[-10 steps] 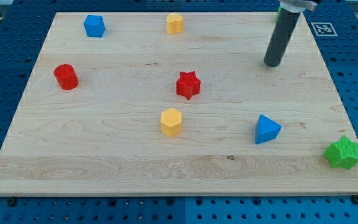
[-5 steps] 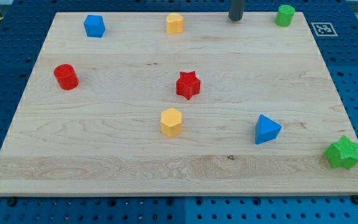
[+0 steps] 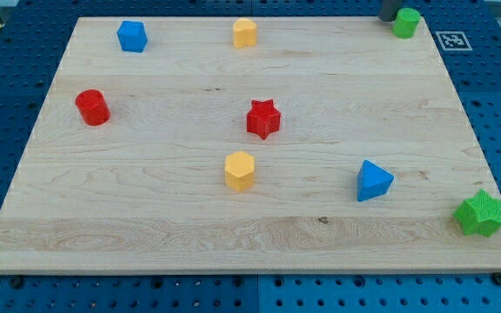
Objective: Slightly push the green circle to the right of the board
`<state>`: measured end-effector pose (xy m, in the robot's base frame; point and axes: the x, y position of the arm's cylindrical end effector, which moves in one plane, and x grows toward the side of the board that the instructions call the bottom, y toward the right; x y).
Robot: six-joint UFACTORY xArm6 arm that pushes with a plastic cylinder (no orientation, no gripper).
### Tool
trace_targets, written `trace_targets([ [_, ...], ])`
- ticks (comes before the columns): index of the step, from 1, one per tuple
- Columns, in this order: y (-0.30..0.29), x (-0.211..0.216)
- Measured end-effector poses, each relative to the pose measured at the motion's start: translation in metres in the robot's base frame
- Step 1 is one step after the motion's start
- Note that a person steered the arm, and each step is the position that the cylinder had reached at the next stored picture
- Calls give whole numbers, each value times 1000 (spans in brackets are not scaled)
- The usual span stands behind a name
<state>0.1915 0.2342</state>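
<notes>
The green circle (image 3: pixel 405 23) stands at the board's top right corner. My tip (image 3: pixel 387 18) is at the view's top edge, right against the green circle's left side; only the rod's very end shows. Whether it touches the block I cannot tell.
On the wooden board (image 3: pixel 146 209) are a blue block (image 3: pixel 132 36), a yellow block (image 3: pixel 244 32), a red cylinder (image 3: pixel 92 107), a red star (image 3: pixel 263 118), a yellow hexagon (image 3: pixel 240 169), a blue triangle (image 3: pixel 373 180) and a green star (image 3: pixel 480 213) at the bottom right edge.
My tip went from the right middle of the board up to the top edge, then right to the green circle's left side. The green circle has shifted a little to the right.
</notes>
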Motion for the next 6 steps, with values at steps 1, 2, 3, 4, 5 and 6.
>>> trace_targets([
  [1, 2, 0],
  [2, 4, 0],
  [3, 7, 0],
  [4, 16, 0],
  [5, 27, 0],
  [6, 33, 0],
])
